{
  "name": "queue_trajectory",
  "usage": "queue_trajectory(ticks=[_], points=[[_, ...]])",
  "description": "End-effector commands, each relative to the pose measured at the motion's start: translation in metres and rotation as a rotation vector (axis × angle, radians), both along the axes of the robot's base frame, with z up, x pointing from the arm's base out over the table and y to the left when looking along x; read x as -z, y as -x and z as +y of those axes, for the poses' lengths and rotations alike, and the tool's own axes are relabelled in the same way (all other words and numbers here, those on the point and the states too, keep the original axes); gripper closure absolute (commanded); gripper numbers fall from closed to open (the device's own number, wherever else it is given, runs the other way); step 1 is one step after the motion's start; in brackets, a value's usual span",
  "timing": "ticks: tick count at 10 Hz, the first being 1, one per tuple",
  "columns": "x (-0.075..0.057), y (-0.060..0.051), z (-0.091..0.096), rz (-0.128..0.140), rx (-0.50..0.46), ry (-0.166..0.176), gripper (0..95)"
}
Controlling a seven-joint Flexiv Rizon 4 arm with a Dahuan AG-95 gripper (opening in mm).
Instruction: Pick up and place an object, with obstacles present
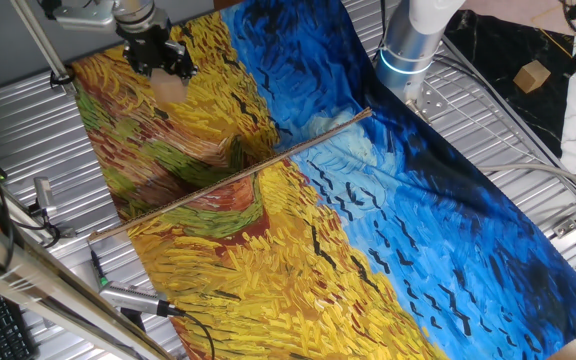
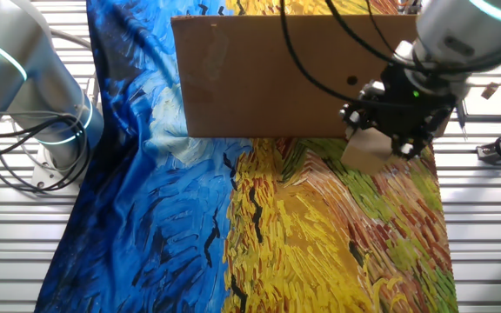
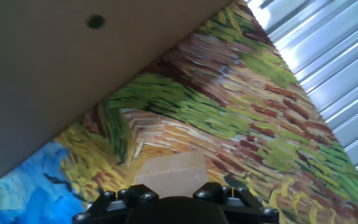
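My gripper [image 1: 167, 72] is shut on the light tan wooden cube [image 1: 169, 88] and holds it well above the yellow-green part of the painted cloth [image 1: 208, 280], not touching it. The other fixed view shows the gripper [image 2: 383, 137] with the cube [image 2: 366, 150] tilted under it. In the hand view the cube [image 3: 169, 173] sits between my fingers. The obstacle is an upright brown board [image 2: 285, 78] with a small hole; it stands just behind the cube. It looks like a thin rod edge-on [image 1: 233, 177] in the first fixed view and fills the upper left of the hand view [image 3: 61, 81].
A second arm's base [image 1: 411, 45] stands at the cloth's blue side [image 2: 33, 87]. Another small tan block [image 1: 531, 75] lies off the cloth at the far right. Ribbed metal table [image 3: 347, 68] borders the cloth. Cables and tools [image 1: 128, 298] lie at the near left.
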State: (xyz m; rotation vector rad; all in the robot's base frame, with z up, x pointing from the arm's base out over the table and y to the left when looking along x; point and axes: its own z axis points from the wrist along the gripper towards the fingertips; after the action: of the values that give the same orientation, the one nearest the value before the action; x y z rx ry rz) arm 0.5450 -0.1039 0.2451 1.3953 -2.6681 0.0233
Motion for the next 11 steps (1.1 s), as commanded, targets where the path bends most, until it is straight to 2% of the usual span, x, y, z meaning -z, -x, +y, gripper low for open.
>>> queue_trajectory(ticks=[1,3,6,8,9,11], points=[[0.000,-0.002,0.000,0.002,-0.033,0.006,95.0],[0.000,-0.002,0.000,0.001,-0.049,-0.017,95.0],[0.000,-0.002,0.000,-0.018,-0.052,-0.051,95.0],[0.000,-0.002,0.000,-0.014,-0.047,-0.050,95.0],[-0.014,0.001,0.020,-0.006,-0.037,-0.037,95.0],[-0.034,0.012,0.054,-0.005,-0.024,-0.004,95.0]])
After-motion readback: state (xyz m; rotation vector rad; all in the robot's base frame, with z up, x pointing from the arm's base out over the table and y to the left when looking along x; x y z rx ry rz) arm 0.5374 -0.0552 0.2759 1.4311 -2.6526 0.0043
